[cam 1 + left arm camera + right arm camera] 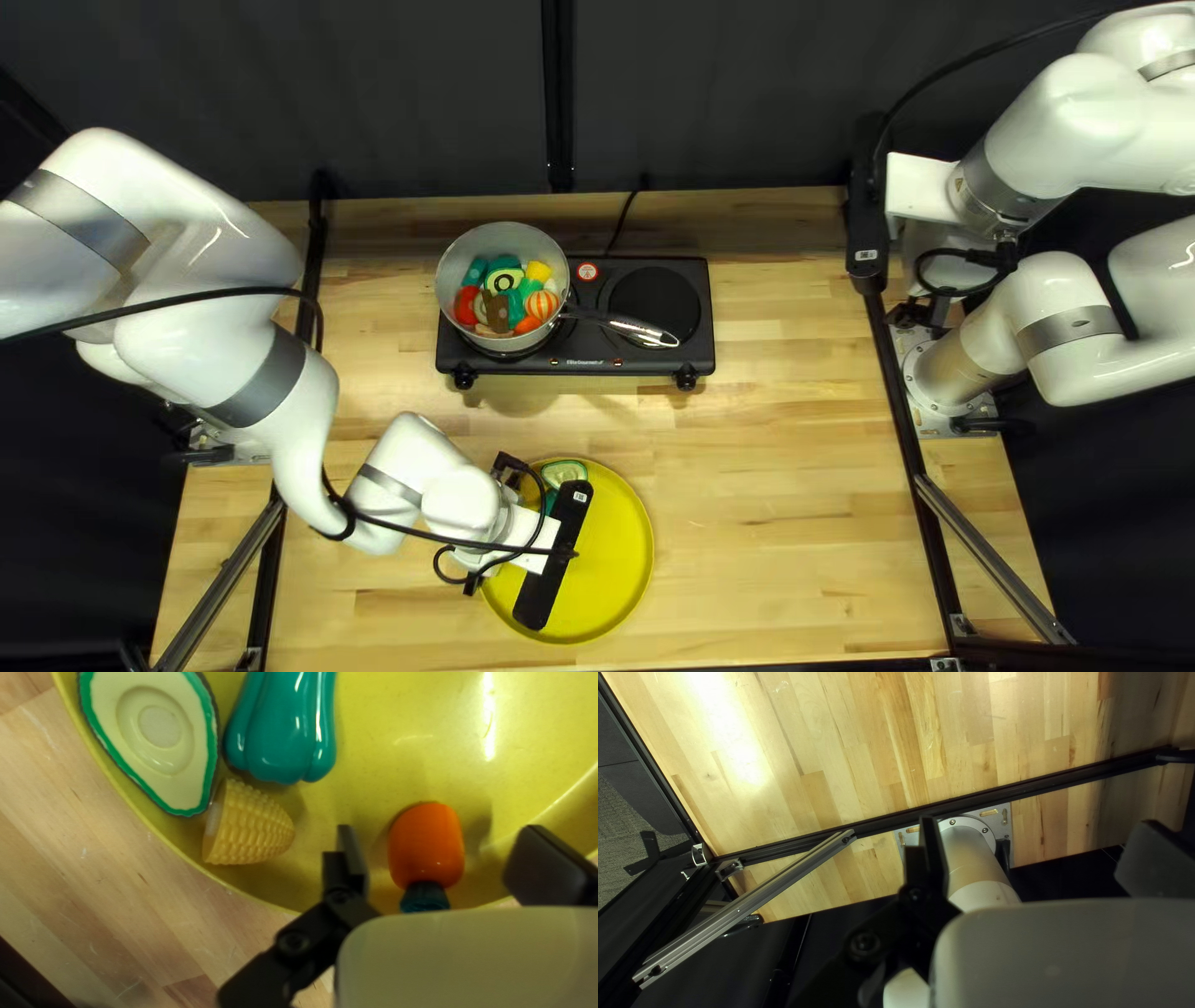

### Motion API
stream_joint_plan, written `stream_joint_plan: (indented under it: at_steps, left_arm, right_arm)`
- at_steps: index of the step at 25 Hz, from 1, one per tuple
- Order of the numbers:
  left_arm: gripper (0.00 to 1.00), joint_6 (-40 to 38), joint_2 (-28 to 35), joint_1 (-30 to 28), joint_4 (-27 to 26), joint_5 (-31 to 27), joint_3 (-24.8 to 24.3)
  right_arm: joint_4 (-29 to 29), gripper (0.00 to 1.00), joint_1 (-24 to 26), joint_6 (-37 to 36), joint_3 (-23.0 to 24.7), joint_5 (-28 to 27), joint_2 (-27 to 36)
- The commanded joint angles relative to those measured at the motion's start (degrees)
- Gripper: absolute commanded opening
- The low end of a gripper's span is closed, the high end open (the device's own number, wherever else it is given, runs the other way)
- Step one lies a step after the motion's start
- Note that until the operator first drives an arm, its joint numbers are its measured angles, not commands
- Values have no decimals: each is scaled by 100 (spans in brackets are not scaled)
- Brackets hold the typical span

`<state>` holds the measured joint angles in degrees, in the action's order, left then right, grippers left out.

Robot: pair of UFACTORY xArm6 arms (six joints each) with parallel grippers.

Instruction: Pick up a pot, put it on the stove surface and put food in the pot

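The saucepan [502, 237] sits on the left burner of the electric stove [697, 355], upper centre of the top left view, already heaped with toy food. The yellow plate [626, 535] lies at lower centre, under the left pincer [439, 837], whose fingers are spread either side of an orange toy vegetable [427, 843], apparently touching neither. That piece looks smooth and rounded, so a grip too high or off-centre could squirt it away. It lies near the plate's wall; a fingertip coming down on the rim could tip the plate. One finger is also near the toy corn [249, 827] and might nudge it aside. Later, the heap in the saucepan could shed a piece dropped from high up, and a low approach could knock the handle [647, 332]. The right pincer [1036, 824] is spread too, holding nothing, well apart from the food.
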<state>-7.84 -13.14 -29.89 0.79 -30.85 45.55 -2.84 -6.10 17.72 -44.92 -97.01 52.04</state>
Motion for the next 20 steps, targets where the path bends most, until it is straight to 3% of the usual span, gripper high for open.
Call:
stream_joint_plan:
  at_steps: [1,16,20]
  left_arm:
    - [0,0,0,0,0,0,0]
    - [0,53,61,27,-39,-51,-4]
    - [0,609,726,401,-202,-1256,376]
  right_arm:
    - [0,100,0,0,0,0,0]
    - [0,100,0,0,0,0,0]
    - [0,100,0,0,0,0,0]
